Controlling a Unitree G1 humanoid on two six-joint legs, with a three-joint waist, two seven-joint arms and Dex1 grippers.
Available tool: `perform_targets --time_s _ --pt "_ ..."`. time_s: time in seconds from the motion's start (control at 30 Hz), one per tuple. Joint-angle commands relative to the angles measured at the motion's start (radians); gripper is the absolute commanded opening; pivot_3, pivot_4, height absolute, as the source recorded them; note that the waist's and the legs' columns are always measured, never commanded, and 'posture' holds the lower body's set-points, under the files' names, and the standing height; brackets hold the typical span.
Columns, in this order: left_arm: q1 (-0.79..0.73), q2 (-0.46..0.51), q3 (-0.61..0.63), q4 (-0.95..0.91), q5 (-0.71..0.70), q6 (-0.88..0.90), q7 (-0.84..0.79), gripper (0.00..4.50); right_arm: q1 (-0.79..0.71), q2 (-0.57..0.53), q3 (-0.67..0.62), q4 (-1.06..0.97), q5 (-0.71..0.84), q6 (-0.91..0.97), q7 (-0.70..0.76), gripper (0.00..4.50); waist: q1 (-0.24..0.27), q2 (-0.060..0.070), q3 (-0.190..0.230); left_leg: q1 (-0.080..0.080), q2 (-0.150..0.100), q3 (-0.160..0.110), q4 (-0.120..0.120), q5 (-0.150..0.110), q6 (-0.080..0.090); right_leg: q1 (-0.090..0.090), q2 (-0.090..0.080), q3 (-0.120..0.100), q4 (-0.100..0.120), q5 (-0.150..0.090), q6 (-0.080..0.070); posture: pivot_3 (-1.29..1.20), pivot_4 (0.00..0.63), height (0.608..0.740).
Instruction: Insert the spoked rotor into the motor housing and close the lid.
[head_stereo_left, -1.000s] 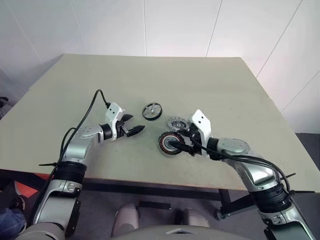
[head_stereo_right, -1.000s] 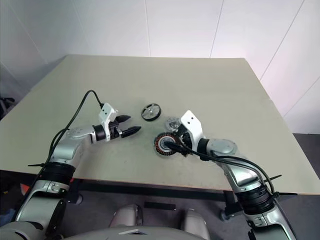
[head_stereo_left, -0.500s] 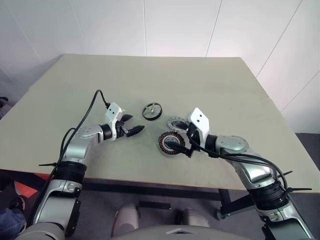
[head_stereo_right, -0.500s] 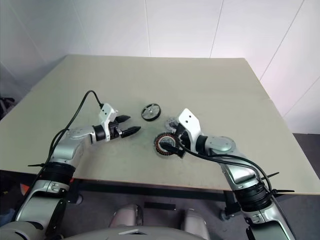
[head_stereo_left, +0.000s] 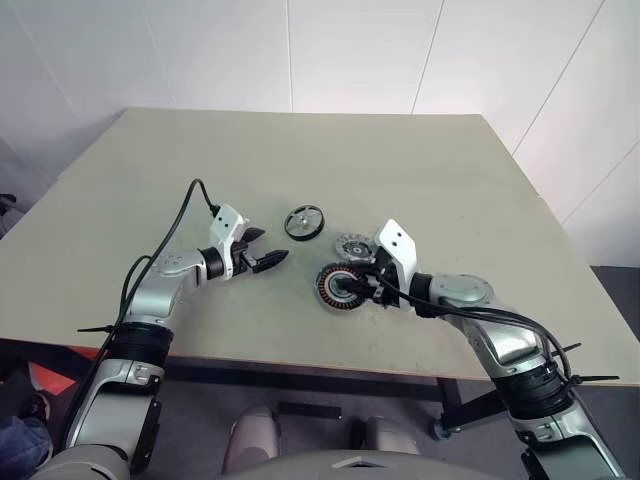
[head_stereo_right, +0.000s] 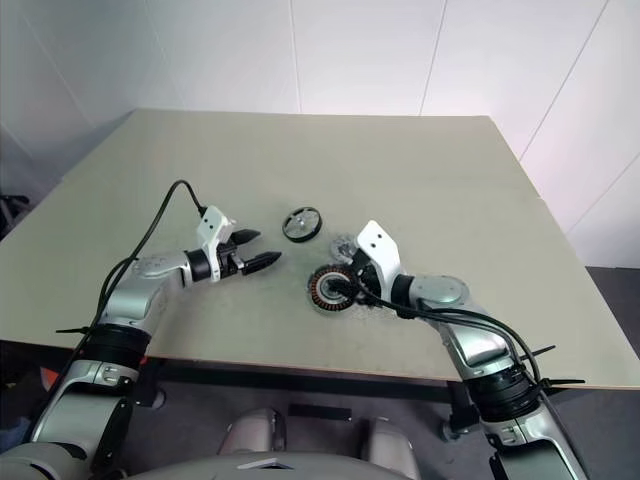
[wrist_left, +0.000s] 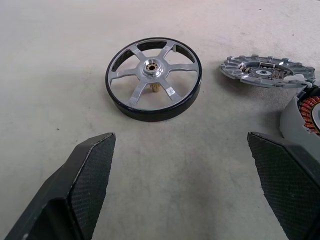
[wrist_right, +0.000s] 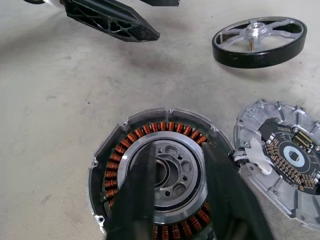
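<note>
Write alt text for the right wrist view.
The right gripper hovers over the motor housing, its coppery windings ringing a silvery centre. The grey lid lies beside it on the table, the spoked rotor beyond, with the left gripper's black fingers opposite.

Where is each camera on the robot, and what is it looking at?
Head cameras (two eyes): high up, looking down at the table; both arms show.
Left wrist camera: on the left arm, facing the spoked rotor and lid; its two black fingers stand wide apart.
Right wrist camera: on the right arm, close above the motor housing; its blurred fingers cross it.
Shared: both wrist views show rotor, lid and housing.
</note>
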Motion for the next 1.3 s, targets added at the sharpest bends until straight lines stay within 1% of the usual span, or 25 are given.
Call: perform_targets --time_s 0.03,0.33,0.77,0.97,1.13,1.23,1.3 --pt "-0.017 0.014 0.023 -0.02 -0.003 -0.013 0.003 4.48 -0.025 -0.004 0.004 -0.022 0.007 0.0 0.013 1.38 0.0 0.0 0.0 0.0 0.0 0.0 0.0 0.0 0.0 0.0 0.0 0.0 0.0 0.0 0.0 0.0 0.0 0.74" --pt "-0.011 0.015 0.025 -0.024 -0.004 -0.012 0.01 4.48 -0.016 -0.02 0.026 -0.024 -0.001 0.002 0.044 1.38 0.0 0.0 0.0 0.0 0.0 0.0 0.0 0.0 0.0 0.0 0.0 0.0 0.0 0.0 0.0 0.0 0.0 0.74" --pt "-0.001 0.018 0.025 -0.033 -0.004 -0.01 0.015 4.48 -0.051 -0.013 0.058 0.078 -0.071 -0.089 0.052 1.38 -0.001 0.0 0.0 0.001 0.0 0.0 0.001 0.0 0.0 0.001 0.0 0.0 0.0 0.0 0.0 0.0 0.0 0.74" --pt "-0.002 0.017 0.024 -0.03 -0.003 -0.012 0.018 4.48 -0.063 -0.015 0.044 0.075 -0.068 -0.095 0.061 1.38 -0.001 0.0 0.0 0.001 0.0 0.0 0.001 0.0 0.0 0.001 0.0 0.0 0.0 0.0 0.0 0.0 0.0 0.74" --pt "0.001 0.016 0.023 -0.029 -0.002 -0.015 0.019 4.48 -0.067 -0.009 0.005 0.03 -0.019 -0.075 0.069 1.38 -0.001 0.0 0.0 0.001 0.0 0.0 0.001 0.0 0.0 0.001 0.0 0.0 0.001 0.0 0.0 0.0 0.0 0.74" --pt "0.0 0.013 0.02 -0.028 -0.001 -0.016 0.019 4.48 -0.078 0.003 -0.017 0.027 0.003 -0.056 0.063 0.77 -0.001 0.0 0.0 0.001 0.0 0.0 0.001 0.0 0.0 0.001 0.0 0.0 0.001 0.001 -0.001 0.0 0.0 0.74" --pt "-0.002 0.011 0.019 -0.026 0.0 -0.016 0.02 4.48 -0.078 -0.001 -0.019 0.03 -0.001 -0.058 0.062 0.08 -0.001 0.0 0.0 0.001 0.0 0.0 0.001 0.0 0.0 0.001 0.0 0.0 0.001 0.001 -0.002 0.0 0.0 0.74"
